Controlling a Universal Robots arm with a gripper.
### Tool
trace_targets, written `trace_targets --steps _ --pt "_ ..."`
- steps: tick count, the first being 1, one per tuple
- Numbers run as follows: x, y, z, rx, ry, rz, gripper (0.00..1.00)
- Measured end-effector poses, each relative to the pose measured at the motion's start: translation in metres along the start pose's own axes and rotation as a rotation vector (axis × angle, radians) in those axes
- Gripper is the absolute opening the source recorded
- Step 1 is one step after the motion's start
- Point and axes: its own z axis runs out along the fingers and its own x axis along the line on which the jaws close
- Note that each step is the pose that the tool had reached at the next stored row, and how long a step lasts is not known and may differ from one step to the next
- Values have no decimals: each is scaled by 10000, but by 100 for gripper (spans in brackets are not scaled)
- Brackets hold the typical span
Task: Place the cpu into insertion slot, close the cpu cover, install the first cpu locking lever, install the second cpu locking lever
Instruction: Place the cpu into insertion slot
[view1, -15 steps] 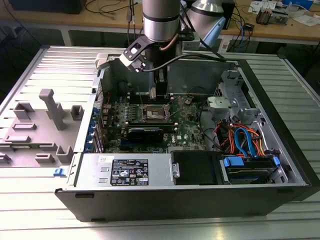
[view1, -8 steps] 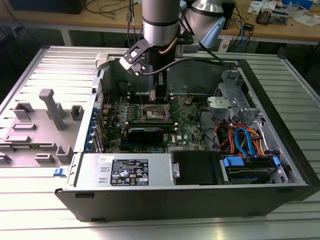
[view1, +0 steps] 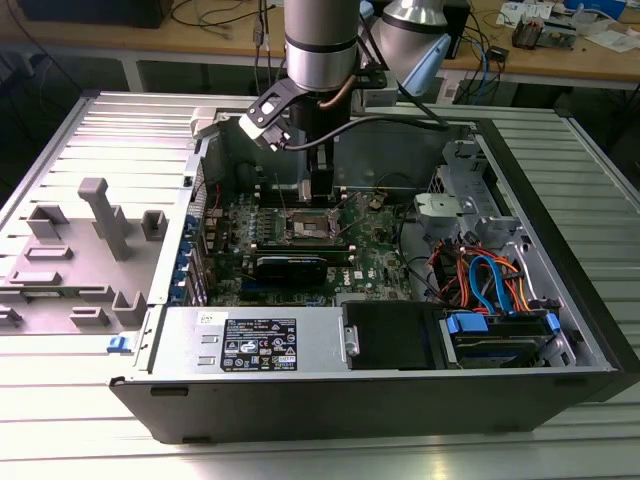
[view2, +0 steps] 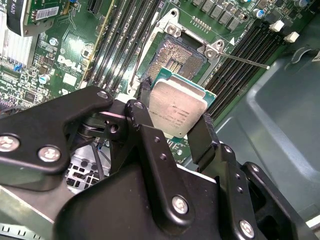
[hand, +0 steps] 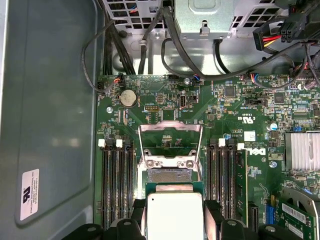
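Observation:
My gripper (view2: 175, 117) is shut on the cpu (view2: 178, 107), a small square chip with a dull silver top and green edge; its black fingers (view2: 202, 135) clamp two opposite sides. The chip (hand: 173, 212) hangs just above the insertion slot (view2: 176, 56), whose brownish-gold contact field (hand: 165, 175) lies bare. The cpu cover (hand: 170, 141), a silver frame with a square window, stands swung open beside the slot. A thin locking lever (view2: 247, 61) sticks out beside the socket. In the exterior view the gripper (view1: 318, 188) hangs inside the open computer case over the slot (view1: 312, 228).
Black memory slots (hand: 116, 182) flank the socket on both sides. A graphics card (view1: 290, 266) lies in front of it. Cables (hand: 150, 45) run beside the green motherboard (hand: 240, 107). The case's grey wall (hand: 50, 100) stands close on one side. A drive bay with blue and orange cables (view1: 490, 285) sits at the exterior view's right.

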Motion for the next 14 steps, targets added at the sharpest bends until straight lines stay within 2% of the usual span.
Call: trace_targets --steps 4,8,12,14 --pt "0 -1 17 -2 3 0 55" --pt "-3 -11 136 -1 0 2 55" --pt "-4 -58 229 -1 0 -2 55" --pt "-4 -75 304 -1 0 -4 55"
